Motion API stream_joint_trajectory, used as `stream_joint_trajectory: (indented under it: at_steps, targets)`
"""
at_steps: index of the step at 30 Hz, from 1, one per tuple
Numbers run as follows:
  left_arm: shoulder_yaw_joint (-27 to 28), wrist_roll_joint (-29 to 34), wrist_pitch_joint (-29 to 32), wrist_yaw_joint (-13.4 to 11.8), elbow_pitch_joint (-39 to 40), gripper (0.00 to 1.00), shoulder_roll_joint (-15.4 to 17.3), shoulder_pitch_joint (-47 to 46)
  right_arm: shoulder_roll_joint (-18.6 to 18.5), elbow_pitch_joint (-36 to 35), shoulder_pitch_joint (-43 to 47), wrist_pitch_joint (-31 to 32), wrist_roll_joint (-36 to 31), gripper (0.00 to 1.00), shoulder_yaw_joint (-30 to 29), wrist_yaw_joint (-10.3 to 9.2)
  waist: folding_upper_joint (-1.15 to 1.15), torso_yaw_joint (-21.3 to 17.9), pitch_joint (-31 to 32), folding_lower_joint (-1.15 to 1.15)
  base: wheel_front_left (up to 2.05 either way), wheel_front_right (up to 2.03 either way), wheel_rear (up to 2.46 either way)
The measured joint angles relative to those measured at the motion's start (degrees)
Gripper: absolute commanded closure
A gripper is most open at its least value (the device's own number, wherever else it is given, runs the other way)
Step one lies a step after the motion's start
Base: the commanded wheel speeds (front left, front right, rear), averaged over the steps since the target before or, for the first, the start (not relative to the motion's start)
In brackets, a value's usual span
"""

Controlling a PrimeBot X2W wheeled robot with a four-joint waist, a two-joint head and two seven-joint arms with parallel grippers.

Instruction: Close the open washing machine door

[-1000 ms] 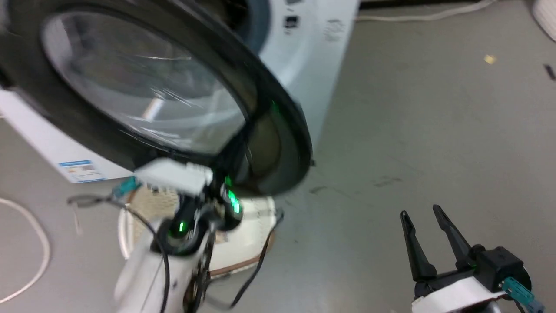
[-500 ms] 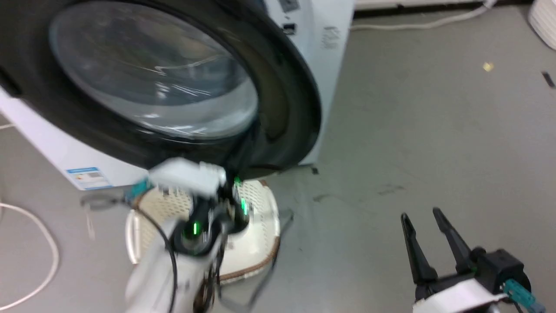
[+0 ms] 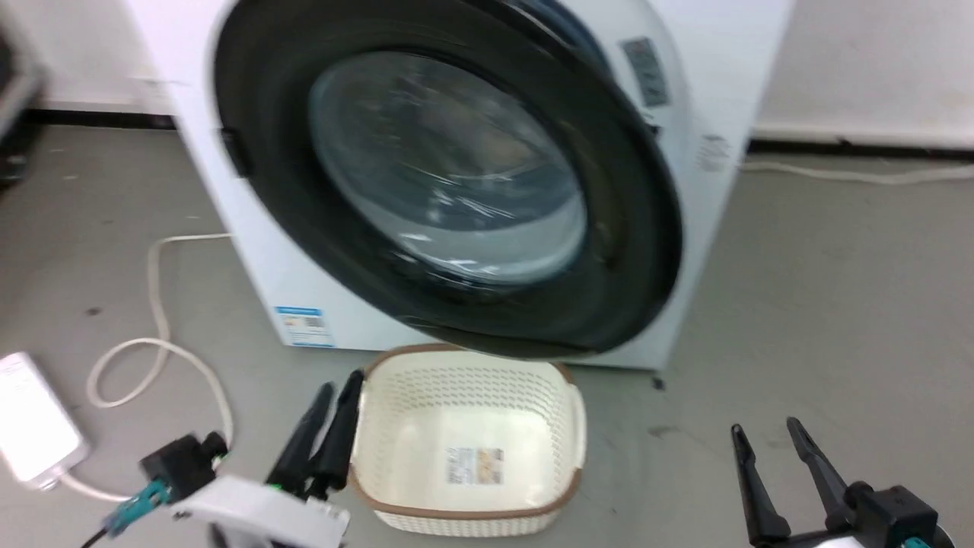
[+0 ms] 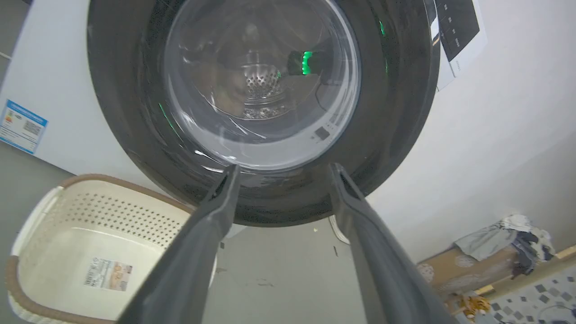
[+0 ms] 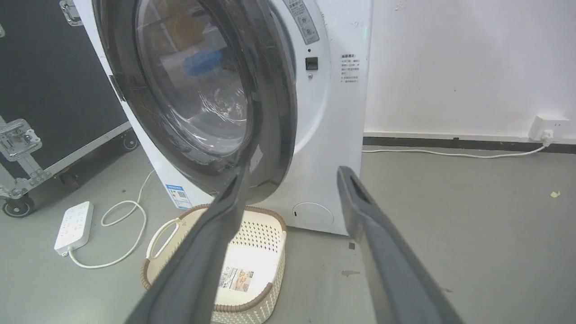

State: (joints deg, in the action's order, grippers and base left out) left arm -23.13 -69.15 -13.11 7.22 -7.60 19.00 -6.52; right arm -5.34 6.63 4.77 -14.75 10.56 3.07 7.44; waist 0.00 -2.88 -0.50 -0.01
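Washing machine door (image 3: pixel 449 167): large black ring around a bulging clear window, taking up the upper centre of the head view. It is swung close to the machine front but not shut. The right wrist view shows a gap along its free edge.
Washing machine (image 3: pixel 255 262): white front-loader behind the door, with a blue sticker (image 3: pixel 303 326) low on its front at left of centre.
Left gripper (image 3: pixel 342 383): at the lower left of the head view, just beside the basket's left rim and below the door, apart from it. The left wrist view shows its two dark fingers spread with nothing between them. They point up at the door's lower rim.
Right gripper (image 3: pixel 765 424): at the lower right of the head view, over bare floor and well apart from the machine. Its fingers are spread and hold nothing.
Basket (image 3: pixel 574 426): cream and perforated with a brown rim, on the floor at lower centre, directly under the door's lowest edge. A label lies on its bottom.
Power strip (image 3: pixel 30 418): white, at the far left edge. Its pale cable (image 3: pixel 160 266) loops across the floor towards the machine.
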Motion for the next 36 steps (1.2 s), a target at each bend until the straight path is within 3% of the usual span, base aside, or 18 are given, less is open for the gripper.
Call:
stream_joint_trajectory:
  at_steps: [4,8,13,17,22,23,24,29,36]
  targets:
    - [3.8,11.1,-1.6,-2.1,1.0,0.00,0.1,2.7,0.0,-0.3,0.9,0.0,0.0,0.00,-0.3,0.00,0.00,3.2,1.6,0.00,0.00,0.00,0.00]
    - [10.7,27.3,-1.6,-5.5,5.2,0.00,-2.0,4.8,0.1,-0.8,1.5,0.0,0.0,0.00,-0.4,0.00,0.00,5.7,2.6,0.00,0.00,0.00,0.00]
    - [12.6,45.1,-1.6,-8.2,7.7,0.00,-4.1,8.1,0.3,-1.0,1.9,0.0,0.0,0.00,-0.6,0.00,0.00,8.0,3.2,0.01,0.00,0.00,0.00]
    - [11.5,53.0,-1.6,-8.8,7.0,0.00,-4.8,9.4,0.5,-1.1,2.4,0.0,0.0,0.00,-0.6,0.00,0.00,9.3,3.2,0.01,0.00,0.00,0.00]
    - [11.3,56.5,-1.6,-9.1,6.8,0.00,-6.4,10.2,0.6,-2.0,2.3,0.0,0.0,0.01,-0.2,0.00,0.00,9.6,2.2,0.01,0.00,0.00,0.00]
    - [11.3,57.0,-1.6,-9.1,6.9,0.00,-6.6,10.2,0.4,-2.1,2.3,0.0,0.0,0.61,0.3,0.00,0.00,9.7,2.0,0.02,0.00,0.00,0.00]
    - [11.3,57.7,-1.6,-9.1,6.9,0.00,-6.7,10.2,0.1,-2.4,2.3,0.0,0.1,1.00,0.8,0.00,0.00,9.8,1.7,0.02,0.00,0.00,0.00]
    - [10.8,60.0,-1.6,-9.0,7.0,0.00,-7.7,10.1,-2.9,-3.6,0.0,0.0,1.3,1.00,3.8,0.00,0.00,10.5,-0.5,0.02,0.00,0.00,0.00]
    - [9.8,62.3,-1.6,-8.0,7.5,0.00,-9.9,7.5,-10.0,-3.5,-11.3,3.5,4.8,1.00,8.1,0.00,0.00,11.6,-5.4,0.02,0.00,0.00,0.00]
